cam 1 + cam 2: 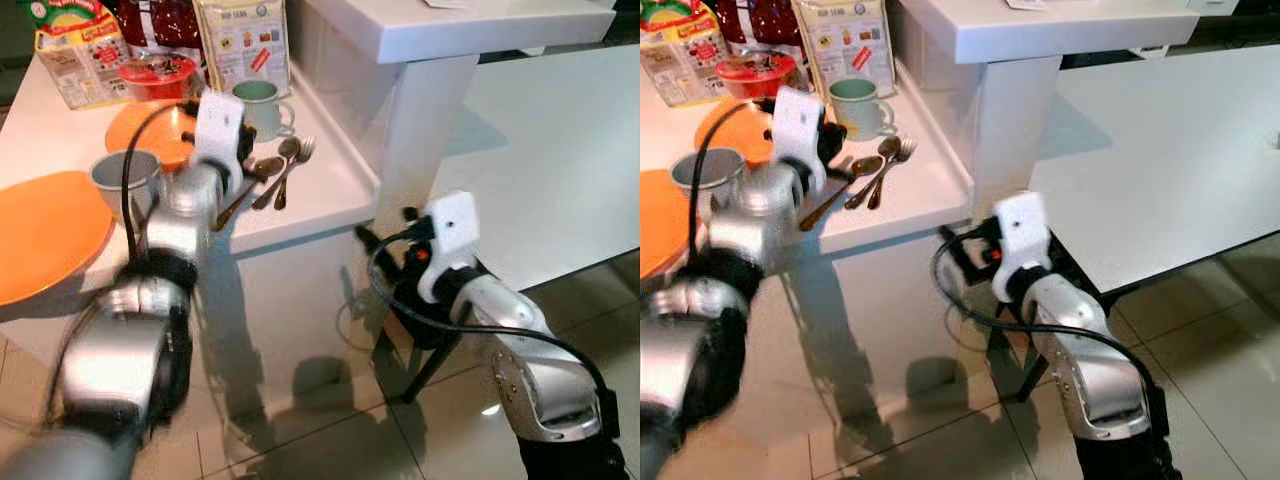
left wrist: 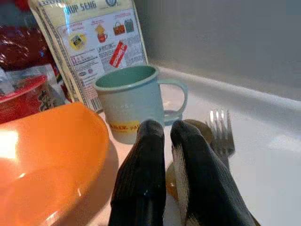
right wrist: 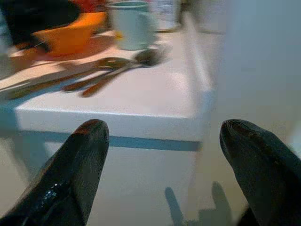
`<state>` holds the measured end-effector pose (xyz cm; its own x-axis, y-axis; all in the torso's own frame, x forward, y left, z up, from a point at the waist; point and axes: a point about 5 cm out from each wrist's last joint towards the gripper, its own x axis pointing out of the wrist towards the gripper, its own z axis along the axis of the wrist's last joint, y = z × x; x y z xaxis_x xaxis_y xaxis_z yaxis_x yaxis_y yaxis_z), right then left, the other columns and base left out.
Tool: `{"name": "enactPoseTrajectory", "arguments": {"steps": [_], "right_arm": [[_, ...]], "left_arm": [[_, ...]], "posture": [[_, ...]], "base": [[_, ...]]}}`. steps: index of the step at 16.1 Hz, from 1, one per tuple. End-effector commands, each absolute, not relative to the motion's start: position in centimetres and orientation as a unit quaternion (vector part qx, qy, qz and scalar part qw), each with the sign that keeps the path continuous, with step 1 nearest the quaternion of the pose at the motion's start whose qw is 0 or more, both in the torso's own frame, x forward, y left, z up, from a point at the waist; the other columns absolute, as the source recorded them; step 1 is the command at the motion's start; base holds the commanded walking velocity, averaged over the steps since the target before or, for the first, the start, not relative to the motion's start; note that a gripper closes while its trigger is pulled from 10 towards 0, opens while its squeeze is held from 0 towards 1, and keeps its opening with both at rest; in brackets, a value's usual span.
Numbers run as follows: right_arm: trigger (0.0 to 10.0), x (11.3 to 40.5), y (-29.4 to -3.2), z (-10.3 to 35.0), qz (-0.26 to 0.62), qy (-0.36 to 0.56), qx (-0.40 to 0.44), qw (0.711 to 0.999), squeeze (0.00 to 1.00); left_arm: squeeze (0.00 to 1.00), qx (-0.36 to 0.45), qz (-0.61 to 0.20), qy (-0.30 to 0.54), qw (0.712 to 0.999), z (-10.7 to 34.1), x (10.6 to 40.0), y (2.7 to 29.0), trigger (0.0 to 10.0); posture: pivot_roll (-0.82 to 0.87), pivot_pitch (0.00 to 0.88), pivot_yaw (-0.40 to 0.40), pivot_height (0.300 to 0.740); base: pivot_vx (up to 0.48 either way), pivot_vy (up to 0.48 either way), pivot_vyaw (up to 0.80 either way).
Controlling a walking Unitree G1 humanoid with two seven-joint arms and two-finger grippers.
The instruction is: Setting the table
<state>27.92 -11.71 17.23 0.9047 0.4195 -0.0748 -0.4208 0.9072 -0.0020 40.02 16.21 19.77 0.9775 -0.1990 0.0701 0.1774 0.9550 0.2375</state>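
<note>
Two spoons (image 1: 268, 166) and a fork (image 1: 300, 152) lie side by side near the white table's front edge (image 1: 300, 215), beside a pale green mug (image 1: 262, 108). My left gripper (image 1: 246, 158) hovers over the spoons with its fingers (image 2: 141, 155) pressed together and nothing seen between them. The fork (image 2: 221, 134) and mug (image 2: 131, 101) lie just past the tips. My right gripper (image 3: 164, 136) is held open below the table's corner, level with its edge. An orange plate (image 1: 40, 235), an orange bowl (image 1: 150, 130) and a grey metal cup (image 1: 128, 180) stand to the left.
Food packets (image 1: 245, 40) and a red tub (image 1: 155, 75) crowd the back of the table. A taller white counter (image 1: 440, 30) rises right of the cutlery. A second white tabletop (image 1: 560, 170) stretches to the right, with dark legs (image 1: 430, 360) under it on the tiled floor.
</note>
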Motion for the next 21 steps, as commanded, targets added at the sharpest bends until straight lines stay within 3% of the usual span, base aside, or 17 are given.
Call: {"name": "enactPoseTrajectory", "arguments": {"steps": [1, 4, 6, 17, 20, 21], "right_arm": [[10.0, 27.9, -12.4, 17.4, 0.193, 0.025, -0.013, 0.981, 0.0], [10.0, 27.8, -12.1, 17.3, 0.183, 0.021, -0.005, 0.983, 0.0], [10.0, 27.8, -12.0, 17.3, 0.18, 0.02, 0.002, 0.984, 0.0], [10.0, 26.8, -11.3, 16.4, 0.237, 0.038, -0.01, 0.971, 0.0], [10.0, 26.2, -11.2, 16.3, 0.248, 0.039, -0.003, 0.968, 0.0], [10.0, 25.9, -11.2, 16.3, 0.252, 0.037, -0.001, 0.967, 0.0]], "left_arm": [[0.0, 0.13, -0.089, -0.097, 0.983, 20.6, 39.3, 15.7, 10.0], [0.0, 0.086, -0.102, -0.163, 0.978, 20.6, 36.2, 15.2, 10.0], [0.0, 0.099, -0.118, -0.182, 0.971, 20.7, 34.9, 14.5, 10.0], [0.0, 0.113, -0.107, -0.139, 0.978, 19.9, 31.9, 15.2, 10.0], [0.0, 0.094, -0.13, -0.12, 0.98, 19.2, 30.8, 15.3, 10.0], [1.0, 0.08, -0.144, -0.116, 0.979, 19.1, 30.5, 15.2, 10.0]], "posture": [[-0.04, 0.0, -0.002, 0.74], [-0.03, 0.0, -0.01, 0.74], [-0.03, 0.0, -0.012, 0.74], [-0.02, 0.0, -0.014, 0.74], [-0.01, 0.0, -0.02, 0.74], [-0.01, 0.0, -0.02, 0.74]], "base": [[0.0, 0.0, 0.0], [0.0, 0.0, 0.0], [0.139, 0.0, 0.0], [0.421, 0.0, 0.0], [0.0, 0.0, 0.0], [0.0, 0.0, 0.0]]}}
